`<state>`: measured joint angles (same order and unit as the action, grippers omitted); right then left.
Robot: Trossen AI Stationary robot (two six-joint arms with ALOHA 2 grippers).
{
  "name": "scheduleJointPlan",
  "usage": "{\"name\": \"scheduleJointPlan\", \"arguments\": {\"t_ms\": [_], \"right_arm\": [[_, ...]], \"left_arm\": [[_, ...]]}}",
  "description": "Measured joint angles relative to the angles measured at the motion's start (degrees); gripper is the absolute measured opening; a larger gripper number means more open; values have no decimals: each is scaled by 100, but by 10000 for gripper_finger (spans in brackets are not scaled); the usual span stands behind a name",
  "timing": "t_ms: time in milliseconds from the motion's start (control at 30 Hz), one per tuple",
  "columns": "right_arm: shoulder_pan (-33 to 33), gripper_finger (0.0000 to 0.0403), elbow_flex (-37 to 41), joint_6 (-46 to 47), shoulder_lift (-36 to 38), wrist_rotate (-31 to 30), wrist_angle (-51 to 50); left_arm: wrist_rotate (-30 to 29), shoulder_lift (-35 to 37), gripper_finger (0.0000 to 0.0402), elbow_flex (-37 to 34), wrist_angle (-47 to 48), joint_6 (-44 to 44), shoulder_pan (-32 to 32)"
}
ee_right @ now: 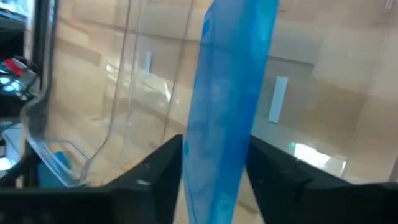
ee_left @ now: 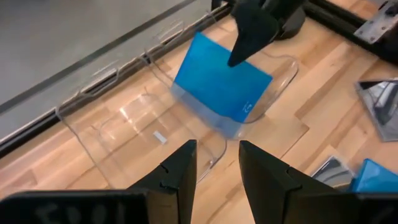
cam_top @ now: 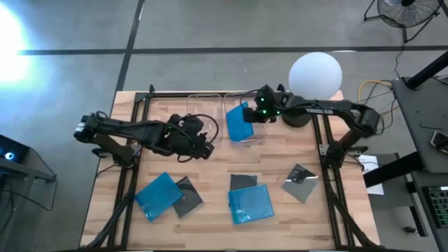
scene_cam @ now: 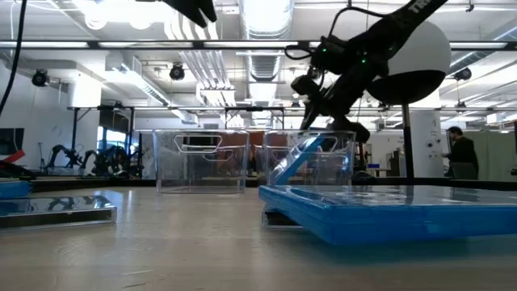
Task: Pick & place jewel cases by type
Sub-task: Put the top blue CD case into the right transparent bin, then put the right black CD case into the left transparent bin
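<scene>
Over right bin, blue jewel case tilted edgewise

In the low view, the near translucent blue flat plastic jewel case runs off the right edge, and a dark case beneath it shows only as a thin sliver. At the left edge, another blue case is cut off. In the right wrist view, the held blue jewel case passes out of frame at both ends, blurred, hiding where the right gripper fingers meet it; they are opening.
</scene>
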<state>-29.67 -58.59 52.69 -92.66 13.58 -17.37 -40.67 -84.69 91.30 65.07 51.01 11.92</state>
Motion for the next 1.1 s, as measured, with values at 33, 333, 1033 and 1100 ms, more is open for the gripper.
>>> {"name": "scheduleJointPlan", "arguments": {"t_ms": [33, 333, 1033, 1100], "right_arm": [[6, 188, -95, -109, -20, -1, -140], [520, 277, -1367, -1725, 573, -1776, -3164], [3145, 254, -257, -428, 1858, -802, -4014], [3383, 252, 36, -188, 1868, -773, -3817]], "left_arm": [[0, 26, 103, -81, 12, 42, 23], [-122, 639, 103, -1011, -4, 464, 53], [749, 1824, 103, -2996, -2802, -454, -157], [883, 1824, 103, -3036, -2814, -658, -155]]}}
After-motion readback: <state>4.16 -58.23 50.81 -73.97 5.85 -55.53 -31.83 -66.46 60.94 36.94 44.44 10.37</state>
